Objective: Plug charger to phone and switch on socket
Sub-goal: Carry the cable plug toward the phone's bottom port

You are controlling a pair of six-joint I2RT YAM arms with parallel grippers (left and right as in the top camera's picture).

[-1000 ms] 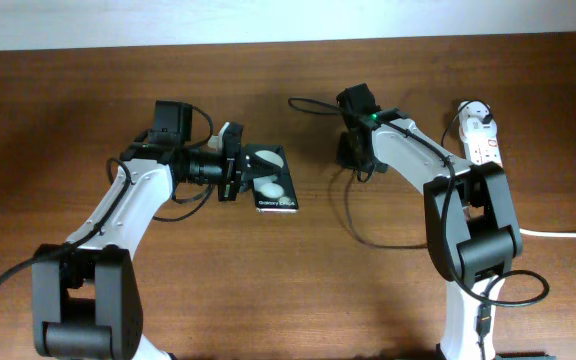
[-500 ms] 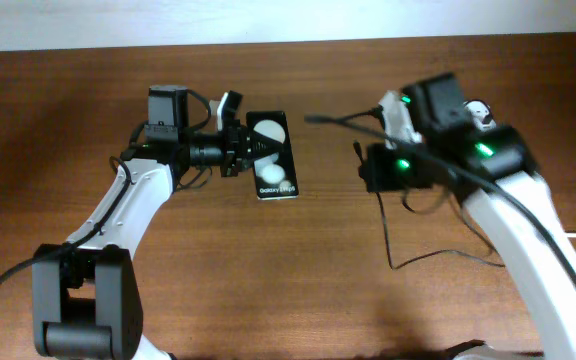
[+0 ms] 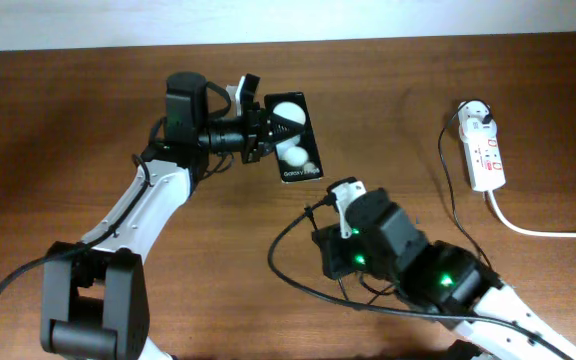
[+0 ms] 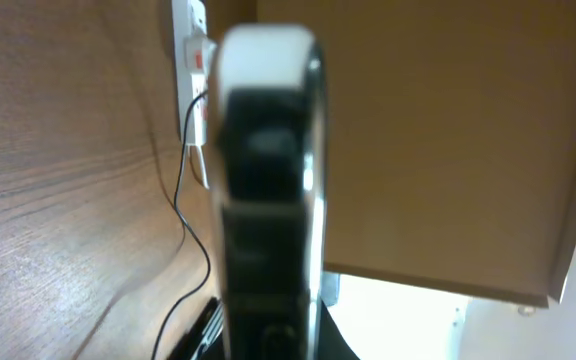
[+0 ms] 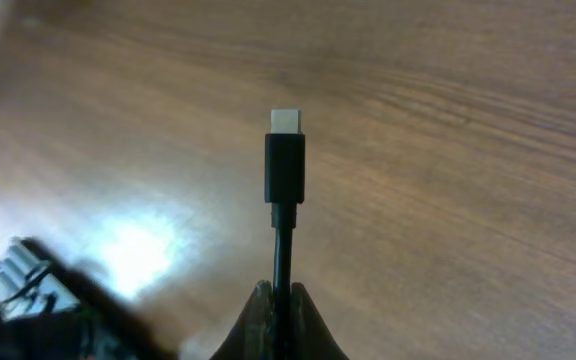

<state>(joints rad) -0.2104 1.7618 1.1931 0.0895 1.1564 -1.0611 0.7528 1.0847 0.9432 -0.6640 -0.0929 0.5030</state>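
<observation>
My left gripper (image 3: 260, 132) is shut on the phone (image 3: 294, 138), a black slab with two white round patches, and holds it raised and tilted above the table's back middle. The left wrist view shows the phone edge-on (image 4: 268, 190). My right gripper (image 5: 283, 298) is shut on the charger's thin black cable just behind its plug tip (image 5: 285, 165), which points out over bare wood. In the overhead view this gripper (image 3: 326, 222) is at the front middle, below the phone and apart from it. The cable (image 3: 442, 160) runs back to the white adapter (image 3: 478, 112) on the socket (image 3: 488, 155).
The socket's thick white cord (image 3: 543, 230) trails off to the right edge. Slack charger cable loops on the wood (image 3: 286, 262) beside my right arm. The socket and cable also show far off in the left wrist view (image 4: 192, 70).
My right arm swung from the back right, by the socket, to the front middle, carrying the plug end. My left gripper lifted the phone and moved it back and to the right.
</observation>
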